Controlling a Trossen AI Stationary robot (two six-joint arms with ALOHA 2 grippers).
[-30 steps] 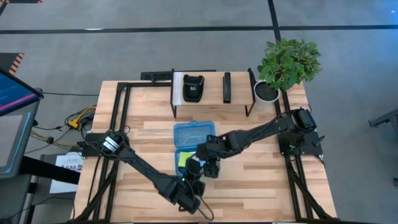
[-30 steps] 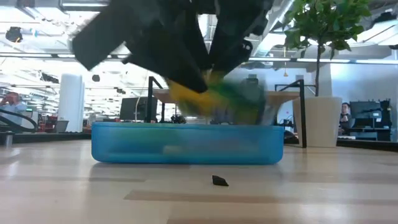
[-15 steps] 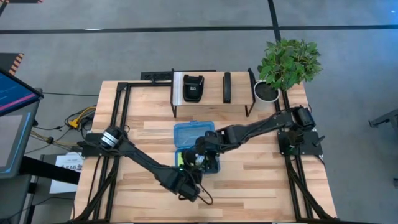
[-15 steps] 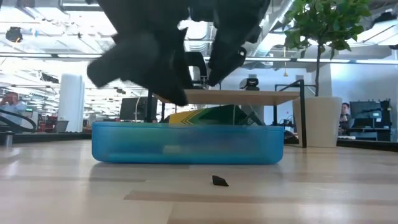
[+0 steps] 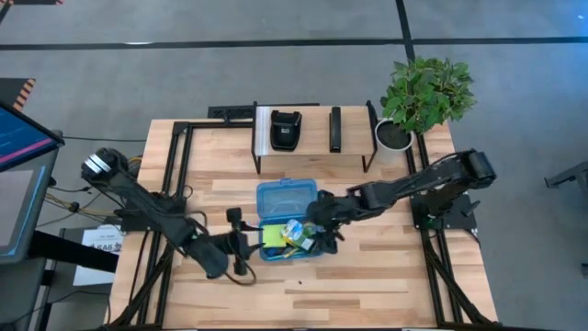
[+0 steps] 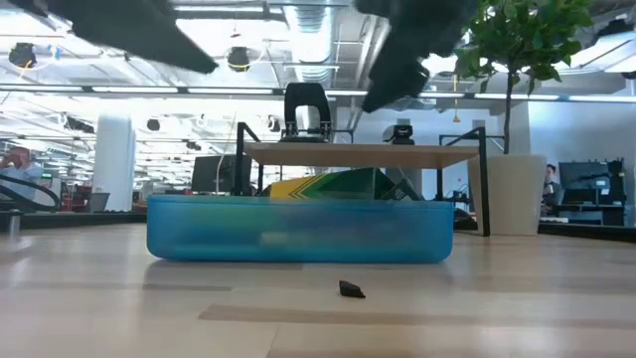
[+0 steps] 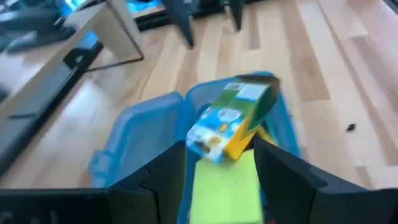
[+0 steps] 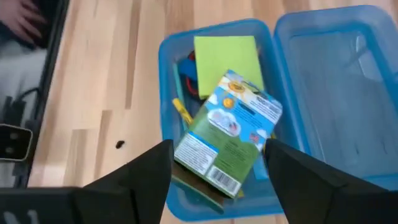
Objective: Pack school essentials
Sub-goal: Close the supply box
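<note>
The translucent blue case (image 5: 289, 223) lies open, its lid flat on the table on the far side. In its base the yellow-green crayon box (image 8: 229, 144) lies tilted on top of the green sticky-note pad (image 8: 226, 57) and pencils (image 8: 180, 107), with its upper edge (image 6: 328, 183) above the case rim. My left gripper (image 5: 241, 241) is open, just left of the case. My right gripper (image 5: 323, 233) is open, over the case's right side. Neither touches anything. The scissors' handles show beside the pad; the eraser is hidden.
A dark metal rack (image 5: 312, 138) with black devices stands at the far edge, and a potted plant (image 5: 424, 92) is at the far right corner. A small black bit (image 6: 350, 289) lies on the table just near of the case. Bare wood lies left and right of the case.
The crayon box, which was above the case between both grippers, has come down and now lies tilted in the base. My left gripper has drawn away from the case's near side toward the table's left. My right gripper has risen and pulled back toward the right.
</note>
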